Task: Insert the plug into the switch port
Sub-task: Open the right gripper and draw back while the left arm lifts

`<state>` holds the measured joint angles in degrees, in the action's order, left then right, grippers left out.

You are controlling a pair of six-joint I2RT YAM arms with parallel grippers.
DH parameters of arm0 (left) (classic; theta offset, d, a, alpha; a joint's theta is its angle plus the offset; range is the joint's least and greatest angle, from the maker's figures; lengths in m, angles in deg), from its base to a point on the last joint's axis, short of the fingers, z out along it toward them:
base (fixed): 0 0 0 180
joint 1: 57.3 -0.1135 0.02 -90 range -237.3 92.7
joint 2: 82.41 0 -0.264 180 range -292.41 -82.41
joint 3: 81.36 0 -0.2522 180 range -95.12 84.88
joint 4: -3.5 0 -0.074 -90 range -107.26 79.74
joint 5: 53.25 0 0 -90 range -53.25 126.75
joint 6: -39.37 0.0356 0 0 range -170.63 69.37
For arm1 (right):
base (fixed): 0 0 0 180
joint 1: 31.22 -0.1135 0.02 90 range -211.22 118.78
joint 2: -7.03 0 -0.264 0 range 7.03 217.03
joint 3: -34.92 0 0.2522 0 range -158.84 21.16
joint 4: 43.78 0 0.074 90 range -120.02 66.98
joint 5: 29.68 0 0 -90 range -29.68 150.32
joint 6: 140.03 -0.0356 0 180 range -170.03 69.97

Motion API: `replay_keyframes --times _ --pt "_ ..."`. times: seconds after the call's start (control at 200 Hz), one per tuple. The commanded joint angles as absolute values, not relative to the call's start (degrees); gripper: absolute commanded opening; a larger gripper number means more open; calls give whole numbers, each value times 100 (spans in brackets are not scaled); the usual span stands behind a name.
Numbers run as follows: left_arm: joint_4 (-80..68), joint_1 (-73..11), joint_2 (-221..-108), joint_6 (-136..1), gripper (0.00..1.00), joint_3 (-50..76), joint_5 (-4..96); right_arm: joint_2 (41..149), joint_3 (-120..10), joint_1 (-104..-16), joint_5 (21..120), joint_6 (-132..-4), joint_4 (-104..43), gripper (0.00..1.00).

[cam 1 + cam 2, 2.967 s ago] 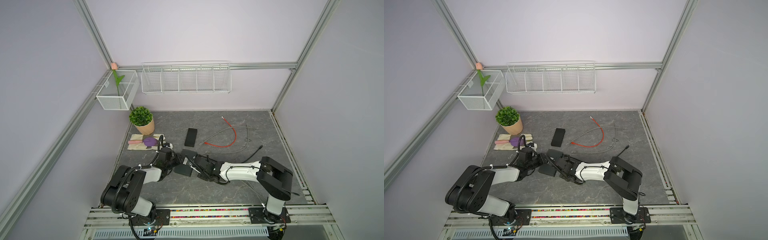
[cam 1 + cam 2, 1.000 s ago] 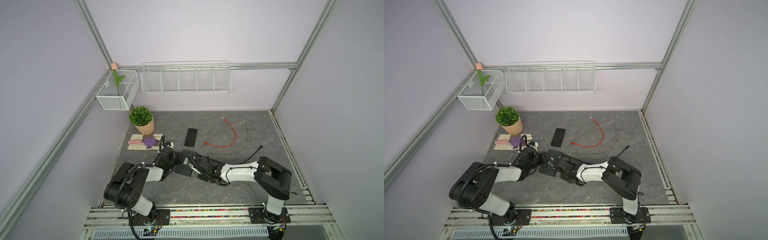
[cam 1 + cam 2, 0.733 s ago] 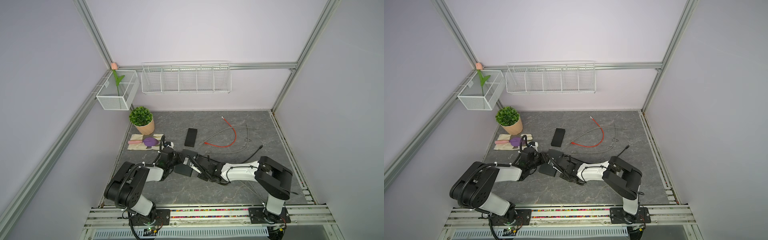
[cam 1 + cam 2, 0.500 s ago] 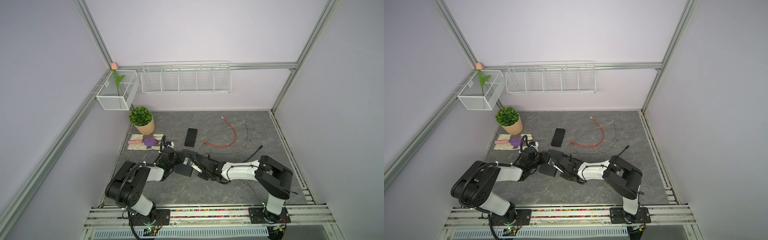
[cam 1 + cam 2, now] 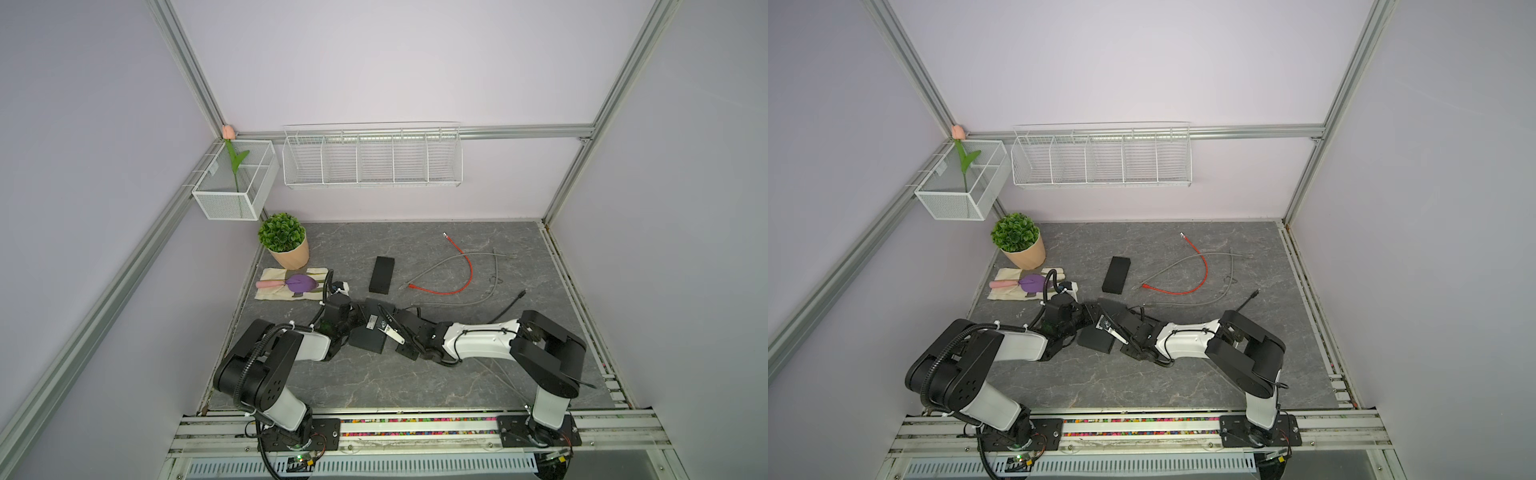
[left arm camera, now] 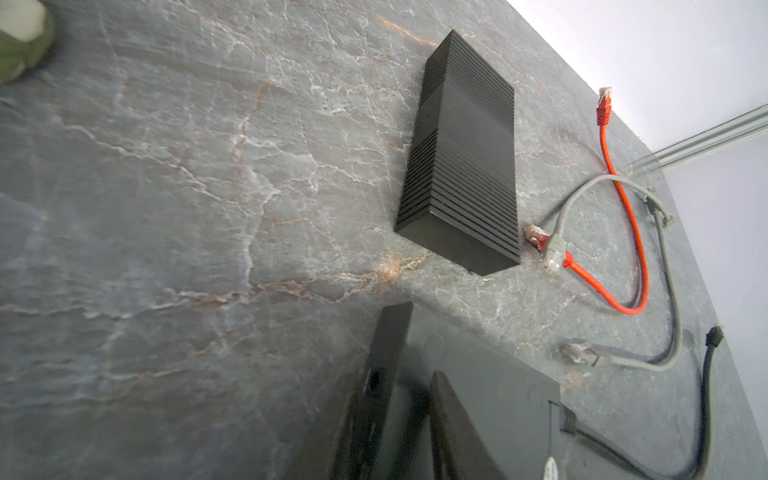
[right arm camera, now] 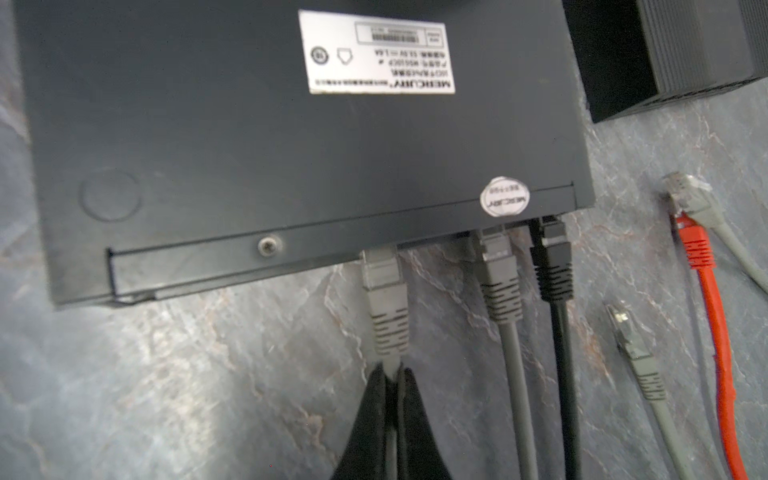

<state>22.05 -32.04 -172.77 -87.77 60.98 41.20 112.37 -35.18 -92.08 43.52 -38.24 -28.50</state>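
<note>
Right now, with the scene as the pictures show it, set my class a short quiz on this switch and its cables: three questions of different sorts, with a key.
1. True or false: the right pincer is clamped on a red cable.
2. Count: how many cables meet the port edge of the switch?
3. Choose: what lies near the switch? A) ribbed black box B) mug C) stapler

Key
1. False: it is shut on the grey cable, just behind its plug.
2. Three: two grey cables and one black cable.
3. A
</note>
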Motion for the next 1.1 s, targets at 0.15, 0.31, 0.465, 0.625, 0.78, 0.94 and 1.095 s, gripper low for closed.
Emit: replay_keyframes --times 0.15,0.31,0.465,0.625,0.78,0.94,1.095 --pt "1259 -2709 -16998 -8917 30 5966 5593 10971 -4019 -9305 5056 -3825 -4915 7" --pt "543 -2909 -16479 -8741 42 5728 5430 10916 -4099 -9305 5124 -3799 -4710 9" --pt "-155 -3349 -15697 -8631 59 5604 5288 10984 -4307 -9311 5216 -3739 -4435 9" --pt "-1022 -3645 -14289 -8649 63 5592 4532 11256 -4749 -9325 5440 -3716 -4074 10" --pt "-1725 -3708 -12925 -8628 66 5754 3729 11572 -5056 -9340 5617 -3728 -3910 10" --pt "-2417 -3777 -11972 -8536 68 5746 3349 11898 -5269 -9353 5802 -3746 -3792 10" --pt "-2582 -3822 -11851 -8500 67 5657 3367 11955 -5303 -9376 5711 -3808 -3779 12"
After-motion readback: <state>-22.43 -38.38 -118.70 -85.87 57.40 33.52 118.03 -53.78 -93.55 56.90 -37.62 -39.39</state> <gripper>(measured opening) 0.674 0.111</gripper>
